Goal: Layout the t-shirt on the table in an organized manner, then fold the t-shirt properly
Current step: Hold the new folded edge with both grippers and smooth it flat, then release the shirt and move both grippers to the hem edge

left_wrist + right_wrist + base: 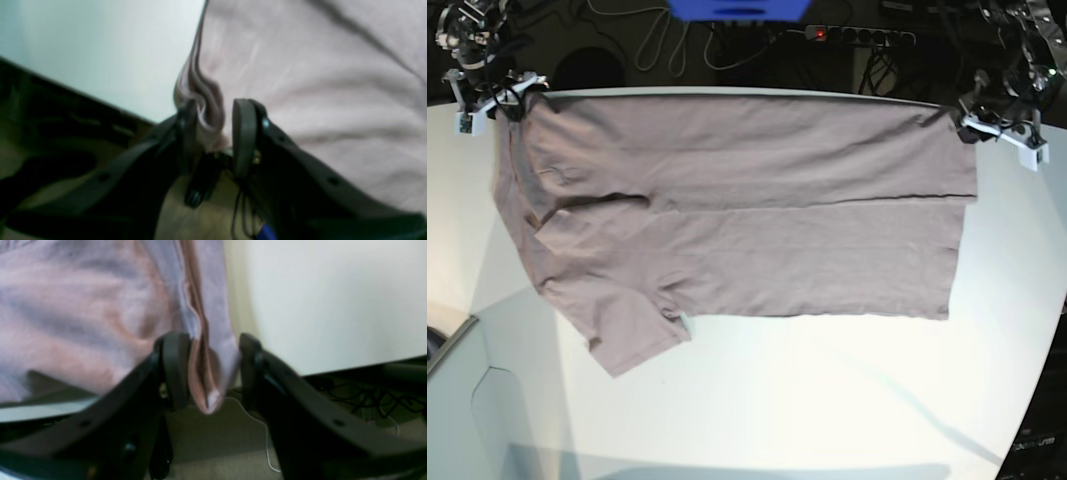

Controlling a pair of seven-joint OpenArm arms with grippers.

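White table [827, 400]; t-shirt [747, 220] collar hidden, folded.

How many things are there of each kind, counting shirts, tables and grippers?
T-shirt: 1
Table: 1
Grippers: 2, the left gripper and the right gripper
Total: 4

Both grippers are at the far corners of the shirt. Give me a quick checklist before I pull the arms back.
1. Left gripper jaws parted: ok, but a cloth bunch sits between them.
2. Right gripper jaws parted: ok, a folded edge hangs between them.
3. Cloth free of pads: cannot tell.
4. Far fold of t-shirt lying flat on table: not ok, corners bunched at the grippers.
5. Fold edges lined up: not ok, lower layer ends short on the left-arm side.
6. Sleeve tucked: not ok, one sticks out.
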